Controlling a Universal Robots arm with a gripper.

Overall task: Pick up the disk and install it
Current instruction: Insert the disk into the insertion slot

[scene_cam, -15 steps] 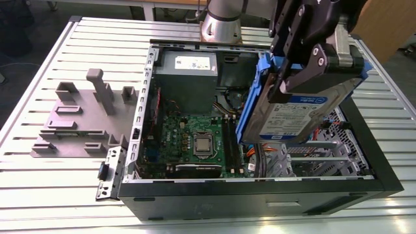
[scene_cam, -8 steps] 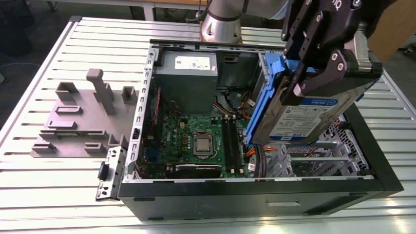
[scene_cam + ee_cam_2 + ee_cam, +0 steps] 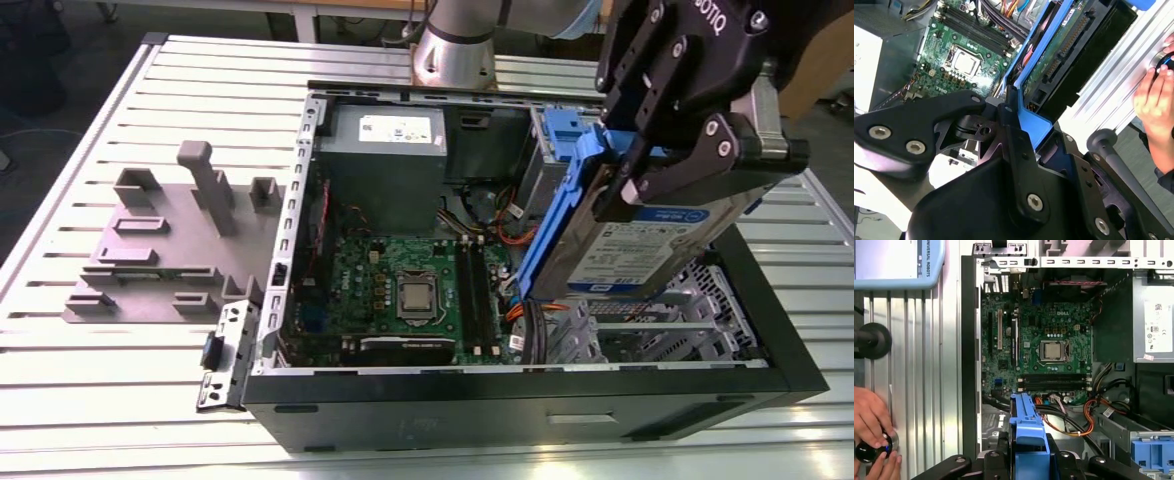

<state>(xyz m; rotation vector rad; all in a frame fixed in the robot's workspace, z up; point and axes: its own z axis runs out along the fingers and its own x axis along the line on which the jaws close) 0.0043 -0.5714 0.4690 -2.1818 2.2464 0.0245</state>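
Note:
The disk [image 3: 638,252] is a silver drive with a white-and-blue label in a blue carrier. It hangs tilted over the drive bay at the exterior view's right end of the open computer case [image 3: 534,395]. My gripper [image 3: 638,185] is shut on its upper part. In the second wrist view the black fingers [image 3: 1009,125] clamp the blue carrier [image 3: 1031,122], and the disk's green circuit board [image 3: 1059,50] faces the camera. The first wrist view shows the disk's blue carrier edge [image 3: 1026,425] between the gripper [image 3: 1027,452] fingers, above the motherboard [image 3: 1046,350].
A grey slotted holder block [image 3: 160,250] stands on the slatted table [image 3: 107,400] at the exterior view's left. A second blue caddy [image 3: 561,130] sits inside the case by the power supply [image 3: 387,150]. Orange cables [image 3: 1064,427] lie near the bay. A person's hand [image 3: 871,422] rests on a knob beside the case.

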